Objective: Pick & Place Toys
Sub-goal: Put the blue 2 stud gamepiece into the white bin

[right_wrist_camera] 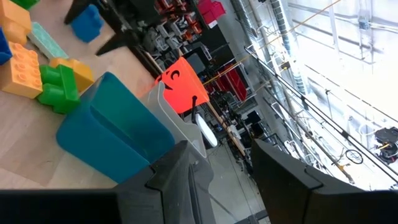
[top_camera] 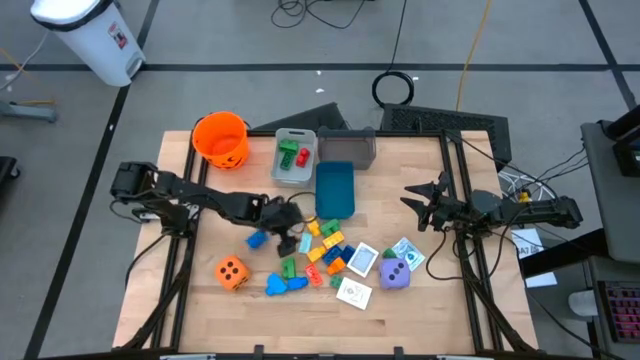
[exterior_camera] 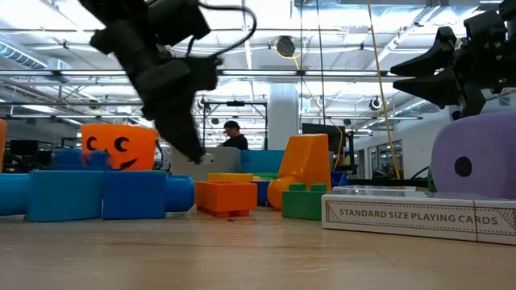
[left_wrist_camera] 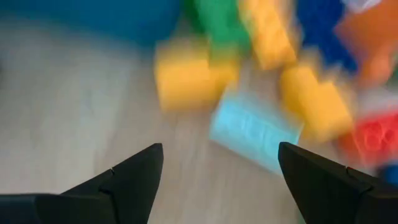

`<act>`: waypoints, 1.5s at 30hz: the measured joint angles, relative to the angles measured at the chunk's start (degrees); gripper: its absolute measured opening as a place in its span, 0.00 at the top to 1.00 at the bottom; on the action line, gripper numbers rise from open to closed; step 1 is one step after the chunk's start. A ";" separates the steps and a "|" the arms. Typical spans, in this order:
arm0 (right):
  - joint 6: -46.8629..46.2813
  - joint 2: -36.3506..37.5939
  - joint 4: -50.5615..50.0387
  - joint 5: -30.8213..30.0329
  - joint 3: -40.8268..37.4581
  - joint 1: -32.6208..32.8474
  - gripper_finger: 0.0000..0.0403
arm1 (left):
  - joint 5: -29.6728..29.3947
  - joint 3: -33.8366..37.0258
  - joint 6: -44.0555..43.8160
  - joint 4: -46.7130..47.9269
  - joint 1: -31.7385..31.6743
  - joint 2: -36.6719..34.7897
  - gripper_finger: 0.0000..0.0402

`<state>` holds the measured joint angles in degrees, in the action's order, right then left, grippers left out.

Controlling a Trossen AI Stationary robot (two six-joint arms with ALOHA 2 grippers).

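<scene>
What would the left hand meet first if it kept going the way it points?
Probably the light blue flat block lying between its open fingers, with yellow blocks just beyond; motion blur leaves the depth uncertain.

We see even overhead light on the desk (top_camera: 200,300), with soft shadows. In the low view, ceiling strip lights glare white. The left wrist view smears the blocks (left_wrist_camera: 255,127) with blur, while overhead light washes out the right wrist view's ceiling side.

We saw a pale, matt wooden table (top_camera: 200,300), smooth plastic blocks (top_camera: 325,245), a glossy orange plastic bucket (top_camera: 220,138) and a matt blue plastic bin (top_camera: 335,188).
</scene>
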<state>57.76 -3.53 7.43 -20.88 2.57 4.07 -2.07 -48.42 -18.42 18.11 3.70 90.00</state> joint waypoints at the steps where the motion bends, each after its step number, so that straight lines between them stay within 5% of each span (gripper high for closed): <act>1: 0.00 0.00 0.03 -0.01 0.00 0.01 0.58 | -0.06 -0.62 1.87 1.32 -0.06 0.02 0.20; 8: 0.00 -0.09 -0.40 0.00 0.01 0.01 0.58 | -0.50 -6.17 6.00 12.08 0.02 -0.17 0.20; 17: 0.00 -0.09 -0.36 -0.01 0.01 0.01 0.58 | 4.77 -11.50 -20.75 46.24 1.05 -0.07 0.20; 26: 0.01 -0.09 -0.39 -0.01 0.02 0.00 0.58 | 3.34 -4.40 -26.44 44.69 6.17 -0.28 0.20; 35: 0.00 -0.09 -0.34 -0.01 0.00 0.01 0.58 | -2.27 -3.37 -27.64 43.28 5.96 -14.29 0.20; 45: 0.00 -0.07 -0.34 -0.01 0.00 0.00 0.58 | -1.01 11.48 -46.28 38.99 12.00 -23.47 0.20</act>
<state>57.76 -3.60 7.09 -20.88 2.57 4.07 -3.08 -36.94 -64.70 57.10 15.71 66.52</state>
